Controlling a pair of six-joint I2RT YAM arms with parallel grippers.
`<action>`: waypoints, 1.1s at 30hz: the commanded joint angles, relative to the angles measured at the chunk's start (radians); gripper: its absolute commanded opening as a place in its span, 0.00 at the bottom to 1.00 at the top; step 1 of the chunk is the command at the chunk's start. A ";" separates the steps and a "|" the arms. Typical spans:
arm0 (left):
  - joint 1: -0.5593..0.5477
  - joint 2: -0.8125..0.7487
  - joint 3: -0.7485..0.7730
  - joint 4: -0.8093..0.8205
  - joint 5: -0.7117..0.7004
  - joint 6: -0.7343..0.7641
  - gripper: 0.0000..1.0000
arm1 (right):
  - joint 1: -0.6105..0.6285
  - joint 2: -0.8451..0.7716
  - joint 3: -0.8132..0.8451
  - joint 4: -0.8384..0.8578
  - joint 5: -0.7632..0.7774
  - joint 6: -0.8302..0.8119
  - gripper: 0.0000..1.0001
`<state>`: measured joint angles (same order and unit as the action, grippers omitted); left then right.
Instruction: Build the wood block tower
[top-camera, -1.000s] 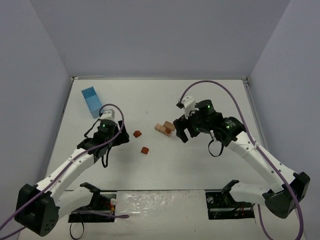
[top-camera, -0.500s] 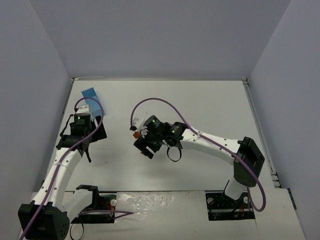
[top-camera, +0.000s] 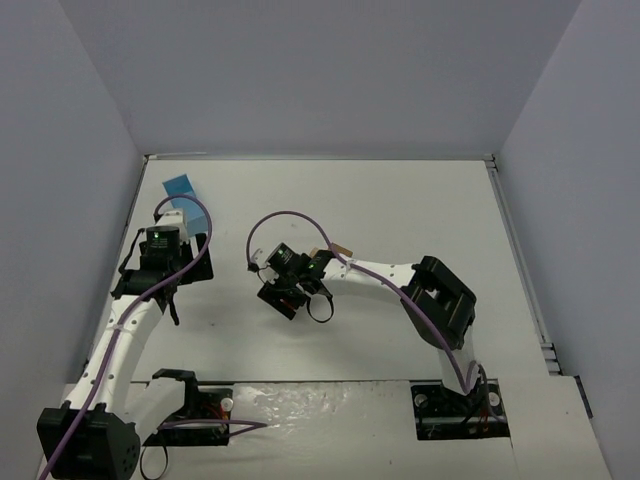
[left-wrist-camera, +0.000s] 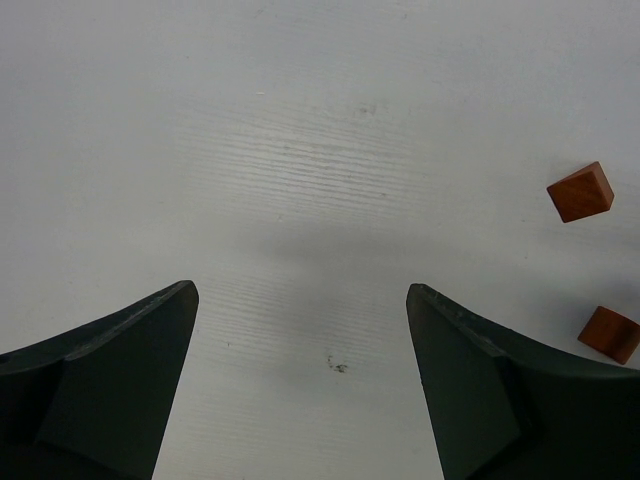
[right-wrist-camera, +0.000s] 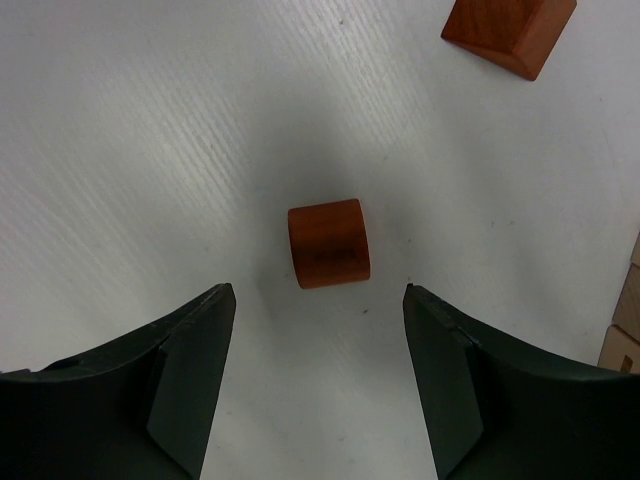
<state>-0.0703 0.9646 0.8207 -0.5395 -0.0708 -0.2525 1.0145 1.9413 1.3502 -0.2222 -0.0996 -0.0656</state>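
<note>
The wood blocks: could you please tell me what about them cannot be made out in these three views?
- Top external: the reddish-brown blocks are hidden under the right claw; only a sliver of the tan blocks shows past the arm.
- Right wrist: the tan blocks are cut by the right edge, one reddish block by the top edge.
- Left wrist: the lower reddish block is cut by the right edge.

The rounded block (right-wrist-camera: 329, 243) is showing reddish-brown, the table (right-wrist-camera: 150, 120) is showing white with faint streaks, and the box (top-camera: 181, 186) is showing light blue.
</note>
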 joint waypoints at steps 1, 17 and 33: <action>0.013 -0.016 -0.001 0.053 0.001 0.019 0.83 | -0.001 0.025 0.058 0.045 0.025 -0.013 0.63; 0.015 -0.005 -0.003 0.062 0.026 0.013 0.83 | -0.009 0.059 0.061 0.055 0.001 -0.033 0.51; 0.015 0.011 -0.002 0.067 0.050 0.013 0.83 | -0.034 0.032 0.059 0.052 -0.026 -0.040 0.46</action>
<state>-0.0624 0.9697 0.8059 -0.5187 -0.0304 -0.2459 0.9824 2.0125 1.3674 -0.1833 -0.1070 -0.0915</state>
